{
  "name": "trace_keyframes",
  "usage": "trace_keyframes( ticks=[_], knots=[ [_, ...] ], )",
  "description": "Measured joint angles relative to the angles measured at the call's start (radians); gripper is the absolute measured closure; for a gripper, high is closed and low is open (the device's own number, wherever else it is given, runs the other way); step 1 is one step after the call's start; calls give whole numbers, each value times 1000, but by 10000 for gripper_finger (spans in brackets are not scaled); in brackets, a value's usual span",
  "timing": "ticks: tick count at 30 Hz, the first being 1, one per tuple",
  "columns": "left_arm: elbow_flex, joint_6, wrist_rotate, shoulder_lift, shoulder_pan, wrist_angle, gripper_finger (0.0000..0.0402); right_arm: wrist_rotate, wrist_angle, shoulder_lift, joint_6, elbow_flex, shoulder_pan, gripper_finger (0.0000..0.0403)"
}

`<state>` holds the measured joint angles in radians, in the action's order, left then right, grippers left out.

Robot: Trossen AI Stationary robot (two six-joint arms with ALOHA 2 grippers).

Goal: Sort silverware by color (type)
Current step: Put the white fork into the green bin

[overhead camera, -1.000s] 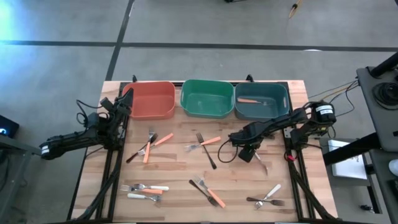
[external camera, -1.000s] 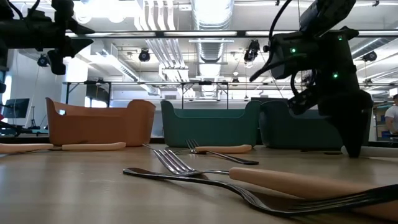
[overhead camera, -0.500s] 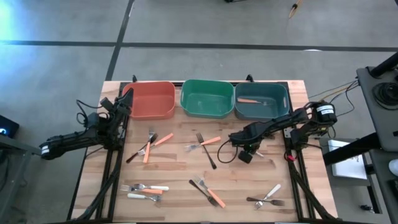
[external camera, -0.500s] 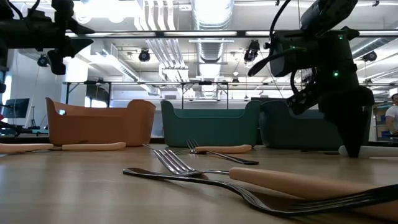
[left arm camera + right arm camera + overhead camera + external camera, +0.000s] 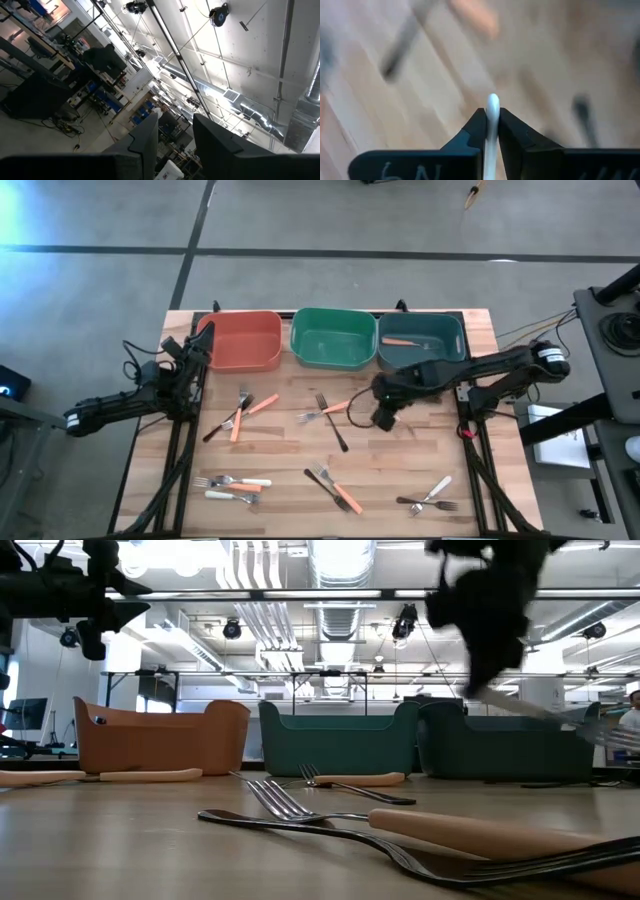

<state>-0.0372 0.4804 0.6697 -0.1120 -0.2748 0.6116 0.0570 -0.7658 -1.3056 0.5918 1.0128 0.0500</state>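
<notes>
- The right gripper (image 5: 491,131) is clenched on a white-handled fork (image 5: 492,107), the handle's rounded end poking out between the pads so the tines trail free.
- It hangs above the tabletop (image 5: 280,450) toward the right edge, just in front of the teal bin (image 5: 421,343), probably ready to carry the fork to a bin.
- The orange-handled fork (image 5: 400,341) in that bin suggests it is not the white one's home.
- Other forks lie scattered toward the front edge.
- The left gripper (image 5: 174,136), jaws parted and holding nothing, waits over the table's left side, clear of the work.
</notes>
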Motion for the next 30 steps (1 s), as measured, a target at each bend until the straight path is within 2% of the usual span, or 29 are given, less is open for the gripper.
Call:
trace_keyframes(
  ticks=[7, 10, 13, 16, 23, 30],
  knots=[
    [0, 0, 0, 0, 0, 0, 294, 305, 214, -19, -254, 208, -73, 382],
    [0, 0, 0, 0, 0, 0, 294, 389, 314, -67, -391, 293, -123, 382],
    [0, 0, 0, 0, 0, 0, 294, 399, 405, -129, -501, 376, -183, 382],
    [0, 0, 0, 0, 0, 0, 294, 394, 408, -206, -583, 456, -242, 383],
    [0, 0, 0, 0, 0, 0, 294, 389, 301, -415, -656, 587, -356, 383],
    [0, 0, 0, 0, 0, 0, 294, 379, 168, -571, -656, 659, -387, 383]
  ],
)
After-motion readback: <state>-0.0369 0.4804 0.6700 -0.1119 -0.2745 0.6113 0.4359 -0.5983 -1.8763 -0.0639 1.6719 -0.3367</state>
